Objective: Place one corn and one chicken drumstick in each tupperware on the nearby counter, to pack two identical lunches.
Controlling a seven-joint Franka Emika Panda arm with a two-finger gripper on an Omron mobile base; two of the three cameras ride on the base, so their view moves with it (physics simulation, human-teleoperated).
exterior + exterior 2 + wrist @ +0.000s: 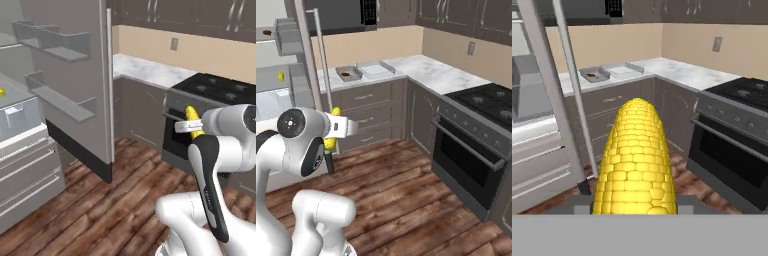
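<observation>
Two tupperware trays sit side by side on the counter (421, 67), far ahead of the gripper (332, 131) and slightly to its left. The smaller grey tupperware (349, 73) holds a small brown item, too small to identify; the larger pale tupperware (375, 68) just beside it looks bare inside. Clamped between the fingers, the corn (636, 160) points forward, well short of both trays.
</observation>
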